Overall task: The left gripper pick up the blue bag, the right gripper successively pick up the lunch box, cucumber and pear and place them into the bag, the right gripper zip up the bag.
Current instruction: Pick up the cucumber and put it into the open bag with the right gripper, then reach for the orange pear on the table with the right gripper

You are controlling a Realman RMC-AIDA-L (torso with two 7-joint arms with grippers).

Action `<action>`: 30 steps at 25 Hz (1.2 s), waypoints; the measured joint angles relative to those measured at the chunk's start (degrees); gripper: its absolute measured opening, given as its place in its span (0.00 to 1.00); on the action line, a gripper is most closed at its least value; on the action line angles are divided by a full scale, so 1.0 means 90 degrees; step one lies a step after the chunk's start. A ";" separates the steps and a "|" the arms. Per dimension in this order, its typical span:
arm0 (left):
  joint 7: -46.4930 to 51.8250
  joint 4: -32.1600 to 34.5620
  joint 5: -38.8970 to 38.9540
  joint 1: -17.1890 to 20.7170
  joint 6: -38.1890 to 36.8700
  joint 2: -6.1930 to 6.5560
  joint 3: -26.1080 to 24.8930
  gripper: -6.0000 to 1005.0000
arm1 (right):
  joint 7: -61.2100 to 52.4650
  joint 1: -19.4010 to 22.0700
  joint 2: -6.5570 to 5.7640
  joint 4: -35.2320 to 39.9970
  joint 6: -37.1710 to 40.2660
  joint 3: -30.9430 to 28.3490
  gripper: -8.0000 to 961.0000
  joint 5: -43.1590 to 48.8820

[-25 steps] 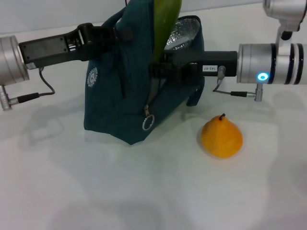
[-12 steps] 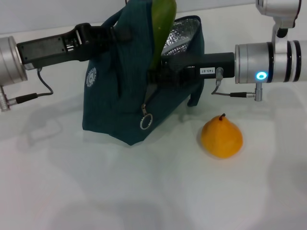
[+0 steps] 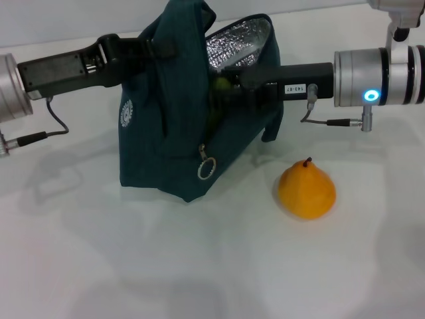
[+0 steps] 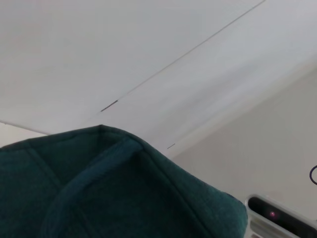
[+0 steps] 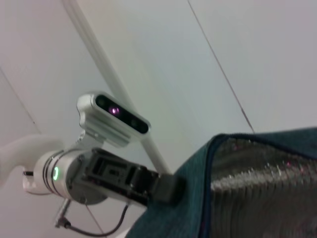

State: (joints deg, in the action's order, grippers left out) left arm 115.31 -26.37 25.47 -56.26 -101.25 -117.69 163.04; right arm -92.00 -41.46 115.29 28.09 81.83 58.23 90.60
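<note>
My right gripper point(image 3: 229, 90) is reaching sideways into the open mouth of the blue bag point(image 3: 179, 146), its labelled black body lying across the bag's upper edge and its fingertips buried behind the fabric, and it is released. A small patch of green, the cucumber point(image 3: 220, 84), shows just at its tip inside the opening, below the silver lining. My left gripper point(image 3: 154, 50) comes in from the other side and is clenched on the bag's top edge by the handles, holding the bag upright near the far middle of the desk point(image 3: 199, 266); from the right wrist camera I see it pressed into the fabric beside the foil. The zipper ring point(image 3: 206, 168) hangs loose on the bag's near face. The pear point(image 3: 306, 189) stands on the desk well apart from the grippers, near the bag's right corner. I cannot see the lunch box.
</note>
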 joint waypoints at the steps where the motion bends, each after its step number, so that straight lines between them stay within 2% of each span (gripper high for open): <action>1: 0.0000 0.0000 0.0014 0.0000 0.0000 0.0000 0.0000 0.09 | -0.0082 0.0007 -0.0003 0.0036 -0.0012 0.0038 0.72 0.0037; 6: 0.0000 0.0000 0.0029 0.0011 0.0000 0.0013 0.0000 0.09 | -0.0234 0.0069 -0.0014 0.0202 -0.0005 0.0084 0.83 0.0118; 10: -0.0004 0.0000 0.0054 0.0057 0.0001 0.0013 -0.0001 0.09 | -0.0301 0.0428 -0.0026 0.0850 0.0204 0.0053 0.89 0.0067; 14: -0.0036 -0.0001 0.0114 0.0131 0.0049 0.0012 -0.0001 0.09 | -0.0432 0.0836 -0.0106 0.1696 0.0776 -0.0291 0.88 -0.0156; 15: -0.0049 -0.0001 0.0119 0.0149 0.0069 0.0012 -0.0001 0.09 | -0.0432 0.0836 -0.0106 0.1696 0.0776 -0.0291 0.88 -0.0156; 16: -0.0060 -0.0001 0.0124 0.0163 0.0086 0.0010 -0.0001 0.09 | -0.0563 0.0921 -0.0217 0.1944 0.1114 -0.0564 0.88 -0.0201; 17: -0.0070 -0.0001 0.0128 0.0176 0.0102 0.0008 -0.0001 0.09 | -0.0563 0.0921 -0.0217 0.1944 0.1114 -0.0564 0.88 -0.0201; 18: -0.0074 -0.0001 0.0131 0.0184 0.0111 0.0005 -0.0001 0.09 | -0.0643 0.0942 -0.0295 0.2016 0.1306 -0.0688 0.88 -0.0202; 19: -0.0078 0.0000 0.0134 0.0193 0.0120 0.0003 -0.0001 0.09 | -0.0777 0.0975 -0.0575 0.2073 0.1850 -0.0950 0.88 -0.0209; 21: -0.0084 0.0000 0.0138 0.0202 0.0137 0.0002 -0.0001 0.09 | -0.0769 0.1026 -0.0775 0.2070 0.2126 -0.1021 0.88 -0.0198; 22: -0.0091 0.0000 0.0139 0.0206 0.0156 0.0002 -0.0001 0.09 | -0.0769 0.1026 -0.0775 0.2070 0.2126 -0.1021 0.88 -0.0198; 23: -0.0104 0.0000 0.0139 0.0211 0.0194 0.0001 -0.0002 0.09 | -0.0706 0.1123 -0.0981 0.2066 0.2341 -0.1048 0.88 -0.0180; 26: -0.0132 0.0000 0.0140 0.0224 0.0313 0.0004 0.0002 0.09 | -0.0570 0.1290 -0.1191 0.2066 0.2552 -0.1091 0.88 -0.0178; 30: -0.0151 0.0000 0.0141 0.0226 0.0335 0.0008 0.0008 0.09 | -0.0419 0.1448 -0.1310 0.2018 0.2766 -0.1115 0.88 0.0006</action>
State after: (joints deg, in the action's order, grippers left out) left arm 113.95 -26.36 26.74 -54.23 -98.23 -117.62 163.12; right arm -95.77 -28.43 103.50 46.25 106.73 48.19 90.66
